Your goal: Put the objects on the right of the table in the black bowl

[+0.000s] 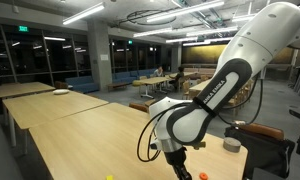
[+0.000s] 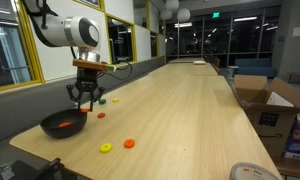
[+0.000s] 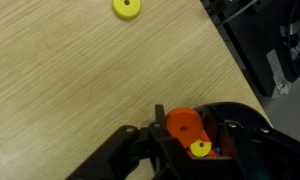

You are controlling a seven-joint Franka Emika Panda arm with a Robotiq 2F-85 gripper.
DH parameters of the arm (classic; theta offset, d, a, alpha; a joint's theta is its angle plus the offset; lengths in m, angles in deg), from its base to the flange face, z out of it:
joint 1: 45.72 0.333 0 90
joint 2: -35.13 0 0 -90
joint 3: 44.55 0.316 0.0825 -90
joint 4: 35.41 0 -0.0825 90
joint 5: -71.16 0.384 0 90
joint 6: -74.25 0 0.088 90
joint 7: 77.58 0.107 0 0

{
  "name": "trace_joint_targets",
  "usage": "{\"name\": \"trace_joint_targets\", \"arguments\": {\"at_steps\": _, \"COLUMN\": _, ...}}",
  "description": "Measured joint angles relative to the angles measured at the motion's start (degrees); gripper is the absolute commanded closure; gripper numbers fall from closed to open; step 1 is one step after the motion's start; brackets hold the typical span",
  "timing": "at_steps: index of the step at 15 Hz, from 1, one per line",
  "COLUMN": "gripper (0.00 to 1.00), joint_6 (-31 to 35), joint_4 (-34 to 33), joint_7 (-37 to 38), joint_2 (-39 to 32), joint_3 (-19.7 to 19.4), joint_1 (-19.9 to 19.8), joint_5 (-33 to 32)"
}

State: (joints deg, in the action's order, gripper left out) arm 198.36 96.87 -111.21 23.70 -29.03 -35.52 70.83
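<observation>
1. The gripper (image 2: 85,104) hangs right over the black bowl (image 2: 46,127), which sits at the near end of the long table (image 2: 200,110), close to its edge.
2. Its fingers are about half open, closed on something. In the wrist view an orange piece (image 3: 183,124) shows right at the fingertips, with a small yellow bit (image 3: 200,149) beside it. The piece is pinched between them, not lying in the bowl underneath.
3. An orange-red patch (image 2: 65,123) shows inside the bowl in an exterior view, so I judge that one piece is either in already or about to be dropped in.
4. One orange item (image 2: 129,143) lies out on the bare wood, well apart from the bowl. It is just beside a yellow-green ring (image 2: 106,148), which is likely part of the job too.
5. A smaller orange speck (image 2: 101,114) sits near the bowl; it looks like another ring.
6. By my reckoning the job is about halfway. What is left is to let go over the bowl and then to fetch the other pieces still on the table.
</observation>
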Motion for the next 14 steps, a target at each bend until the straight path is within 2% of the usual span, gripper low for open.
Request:
{"name": "trace_joint_targets", "arguments": {"at_steps": 4, "gripper": 0.74, "joint_6": -0.08, "joint_4": 0.08, "joint_7": -2.28, "joint_2": 1.04, "joint_3": 1.3, "joint_1": 1.62, "joint_5": -3.48}}
{"name": "trace_joint_targets", "arguments": {"at_steps": 8, "gripper": 0.74, "joint_6": 0.06, "joint_4": 0.08, "joint_7": -6.51, "joint_2": 1.91, "joint_3": 2.57, "joint_1": 2.45, "joint_5": -3.37}}
{"name": "trace_joint_targets", "arguments": {"at_steps": 11, "gripper": 0.74, "joint_6": 1.03, "joint_4": 0.17, "joint_7": -10.51, "joint_2": 2.73, "joint_3": 3.1, "joint_1": 2.48, "joint_5": -1.17}}
{"name": "trace_joint_targets", "arguments": {"at_steps": 14, "gripper": 0.74, "joint_6": 4.42, "joint_4": 0.77, "joint_7": -14.34, "joint_2": 3.57, "joint_3": 3.29, "joint_1": 2.48, "joint_5": 3.87}}
